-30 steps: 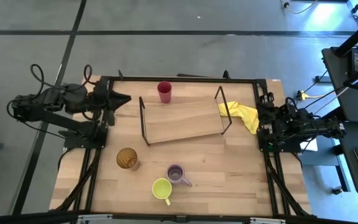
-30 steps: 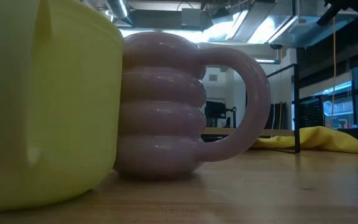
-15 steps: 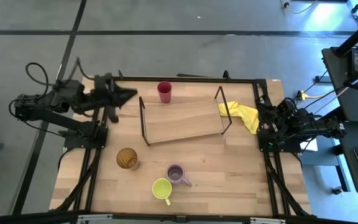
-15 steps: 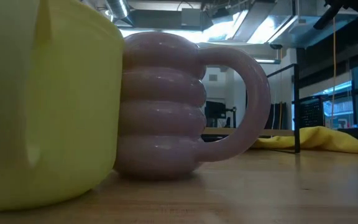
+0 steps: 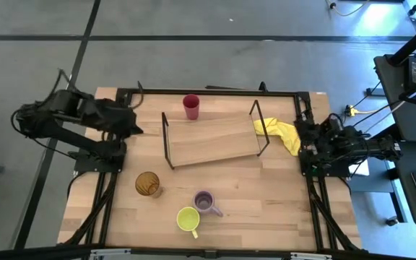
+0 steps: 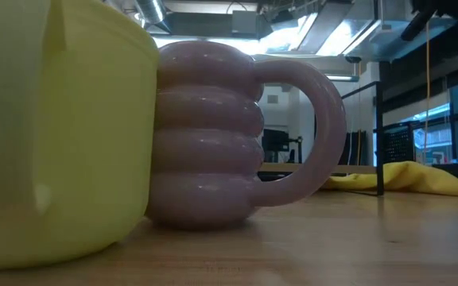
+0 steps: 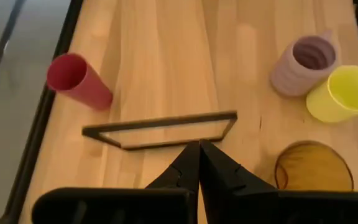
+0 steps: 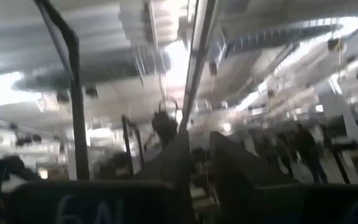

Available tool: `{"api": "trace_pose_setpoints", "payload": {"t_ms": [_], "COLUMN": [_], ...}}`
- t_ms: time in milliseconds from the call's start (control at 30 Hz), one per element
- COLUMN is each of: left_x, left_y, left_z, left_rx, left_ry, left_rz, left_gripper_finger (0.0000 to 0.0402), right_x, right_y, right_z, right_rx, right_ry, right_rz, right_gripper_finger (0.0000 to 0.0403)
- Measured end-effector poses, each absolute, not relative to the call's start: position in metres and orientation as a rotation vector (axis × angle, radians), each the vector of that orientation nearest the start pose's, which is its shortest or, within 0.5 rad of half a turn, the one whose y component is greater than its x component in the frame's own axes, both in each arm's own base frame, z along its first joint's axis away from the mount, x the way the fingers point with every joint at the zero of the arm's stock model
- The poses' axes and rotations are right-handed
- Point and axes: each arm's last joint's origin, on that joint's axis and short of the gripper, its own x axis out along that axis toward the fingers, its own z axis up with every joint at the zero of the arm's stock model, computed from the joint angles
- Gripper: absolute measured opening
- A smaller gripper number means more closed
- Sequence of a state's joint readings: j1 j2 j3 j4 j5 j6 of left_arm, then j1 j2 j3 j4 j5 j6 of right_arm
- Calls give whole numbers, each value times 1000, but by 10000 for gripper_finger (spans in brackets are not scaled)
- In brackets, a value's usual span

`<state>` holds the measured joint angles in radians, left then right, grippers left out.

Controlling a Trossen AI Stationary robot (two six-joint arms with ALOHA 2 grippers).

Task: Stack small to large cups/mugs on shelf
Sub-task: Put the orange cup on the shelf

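Note:
The shelf (image 5: 211, 141) is a light board with black wire frames at both ends, standing mid-table; one frame (image 7: 160, 129) shows in the left wrist view. The red cup (image 5: 191, 106) (image 7: 78, 81) stands upright on the table at the shelf's far left corner. The amber tumbler (image 5: 148, 184) (image 7: 312, 167), purple mug (image 5: 205, 202) (image 7: 304, 57) and yellow-green mug (image 5: 188, 219) (image 7: 344, 93) stand on the near part of the table. My left gripper (image 5: 137, 131) (image 7: 199, 149) is shut, left of the shelf, and touches nothing. My right gripper (image 5: 303, 141) waits at the table's right edge.
A yellow cloth (image 5: 284, 133) (image 6: 404, 176) lies by the shelf's right end. Black rails (image 5: 107, 195) run along the table's sides. In the low view the yellow-green mug (image 6: 54, 135) and the purple mug (image 6: 213, 135) fill the foreground. Bare wood lies right of the mugs.
My left arm has come down slightly and drawn back a little toward the table's left and near side, and its gripper has tipped downward. It has just closed. The cups and the shelf have not moved.

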<state>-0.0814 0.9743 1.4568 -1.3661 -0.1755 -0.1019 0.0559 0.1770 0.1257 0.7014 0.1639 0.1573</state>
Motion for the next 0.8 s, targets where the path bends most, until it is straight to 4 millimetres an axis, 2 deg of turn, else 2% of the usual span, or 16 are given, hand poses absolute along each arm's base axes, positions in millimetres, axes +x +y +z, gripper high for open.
{"api": "trace_pose_setpoints", "payload": {"t_ms": [100,200,267,367,433,533,667,800], "left_x": [131,126,119,111,104,100,99,94], "left_y": [-7,-7,-7,-6,-5,-5,-7,-9], "left_z": [410,402,392,378,371,360,342,344], "left_rx": [-6,-55,-74,-100,-114,-123,-132,-113], "left_ry": [767,665,643,607,592,630,765,958], "left_rz": [96,67,69,78,84,89,33,10], "left_gripper_finger": [3,3,3,3,3,3,3,3], "right_x": [89,87,83,86,82,75,76,79], "right_y": [2,9,12,9,7,8,8,8], "right_z": [250,242,229,221,224,230,228,224], "right_rx": [179,77,41,106,107,4,-21,-10], "right_ry": [-581,-622,-664,-580,-627,-720,-698,-644], "right_rz": [11,224,327,273,206,246,243,236], "right_gripper_finger": [67,67,67,67,67,67,67,67]}}
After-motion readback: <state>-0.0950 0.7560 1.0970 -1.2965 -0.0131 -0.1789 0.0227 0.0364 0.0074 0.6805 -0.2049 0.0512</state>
